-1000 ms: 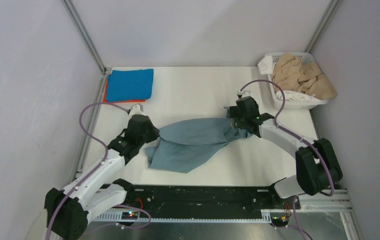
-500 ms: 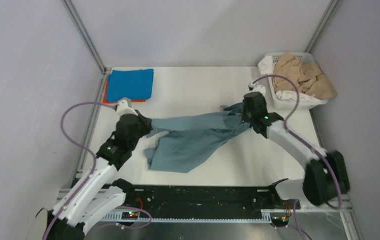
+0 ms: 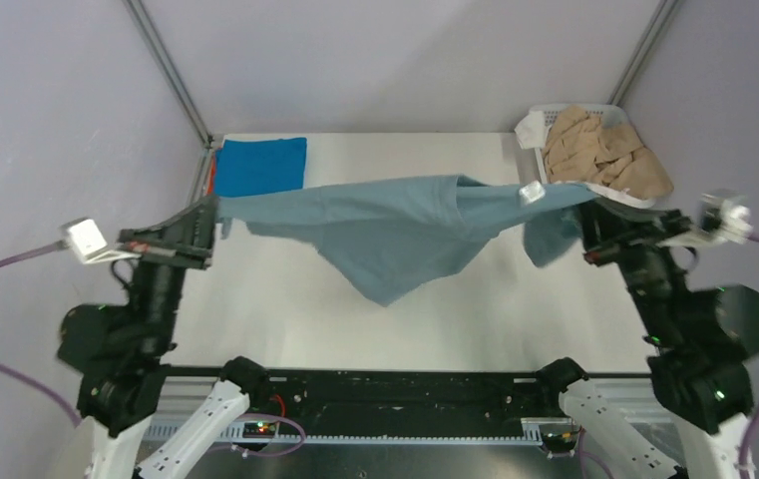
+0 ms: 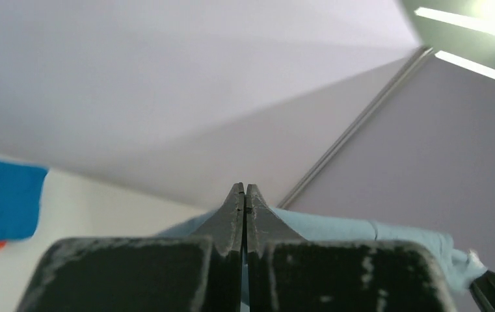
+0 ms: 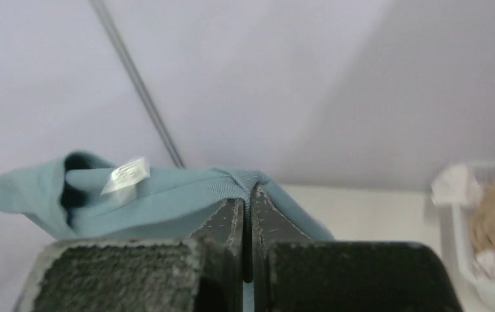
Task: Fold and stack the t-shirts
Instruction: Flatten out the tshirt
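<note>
A large dusty grey-blue t-shirt [image 3: 395, 239] hangs stretched in the air above the table, its lower part drooping to a point. My left gripper [image 3: 212, 212] is shut on its left end, and in the left wrist view the cloth [image 4: 361, 227] runs off to the right behind the closed gripper [image 4: 244, 189]. My right gripper [image 3: 581, 214] is shut on the right end; the ribbed hem [image 5: 166, 195] bunches over that gripper [image 5: 248, 194], with a white label [image 5: 126, 174] showing. A folded bright blue t-shirt [image 3: 260, 166] lies on an orange one [image 3: 210, 180] at the back left.
A white slatted basket [image 3: 533, 127] stands at the back right corner, holding tan t-shirts [image 3: 604, 155] and white cloth. Metal frame posts rise at both back corners. Both arms are raised high at the table's sides.
Both arms have risen and swung outward, lifting the grey-blue t-shirt off the table and pulling it taut. The right gripper has shut on its end.
</note>
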